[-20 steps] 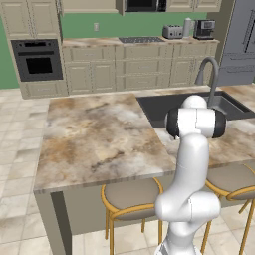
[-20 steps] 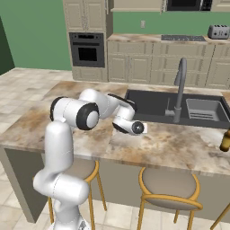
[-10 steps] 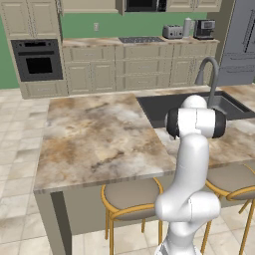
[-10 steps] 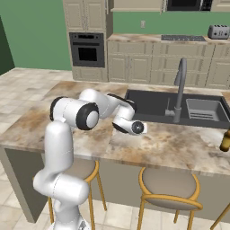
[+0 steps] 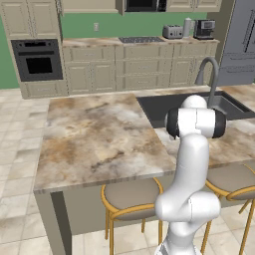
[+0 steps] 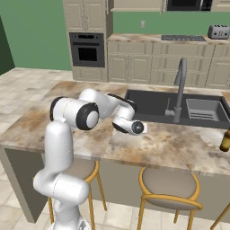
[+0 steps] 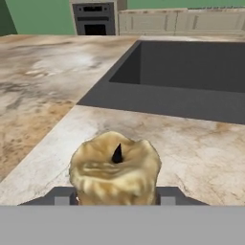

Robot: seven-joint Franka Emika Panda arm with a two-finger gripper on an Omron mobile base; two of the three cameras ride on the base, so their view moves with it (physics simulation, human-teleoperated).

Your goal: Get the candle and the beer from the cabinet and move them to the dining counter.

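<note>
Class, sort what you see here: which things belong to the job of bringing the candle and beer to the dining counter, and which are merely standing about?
Belong to the job:
candle, between the gripper fingers
beer, on the counter's right end
dining counter

Standing about:
sink
tap
toaster
oven
stools

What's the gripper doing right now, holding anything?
Gripper: closed on the candle, holding it over the dining counter beside the sink.
</note>
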